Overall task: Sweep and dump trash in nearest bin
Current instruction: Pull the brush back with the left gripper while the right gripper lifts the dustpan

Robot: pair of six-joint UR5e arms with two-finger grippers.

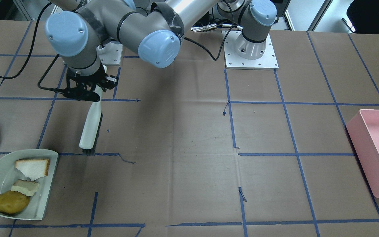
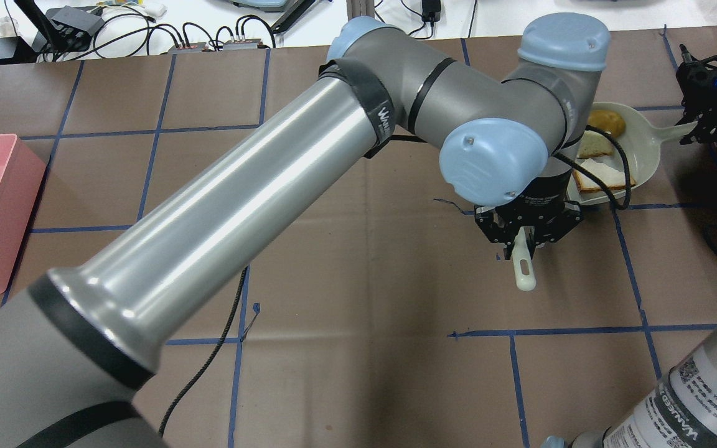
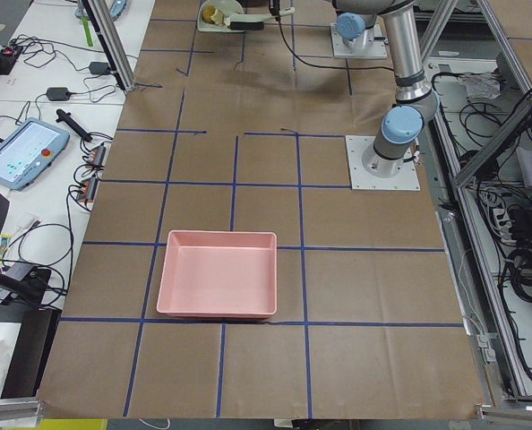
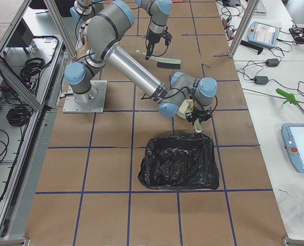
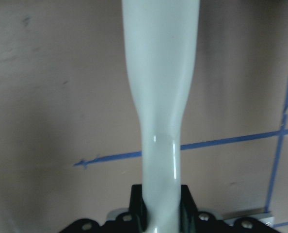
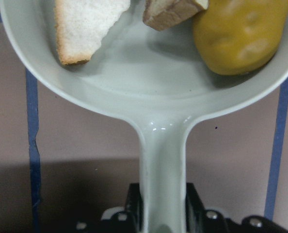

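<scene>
The trash lies in a pale green dustpan (image 1: 46, 184): a yellow-brown potato-like lump (image 1: 12, 202) and two torn bread slices (image 1: 33, 167) (image 1: 25, 187). My right gripper (image 6: 161, 208) is shut on the dustpan's handle (image 6: 161, 160), at the table's right in the overhead view (image 2: 704, 127). The black-lined bin (image 4: 180, 161) stands just beside the dustpan. My left gripper (image 1: 92, 93) is shut on a white brush (image 1: 90, 128), whose bristles (image 1: 87, 152) are up in the air, well above the table.
A pink tray (image 1: 377, 151) sits at the far end of the table from the dustpan. The left arm's long link (image 2: 240, 211) stretches across the table. A black cable (image 1: 206, 49) trails over the table near the arm bases.
</scene>
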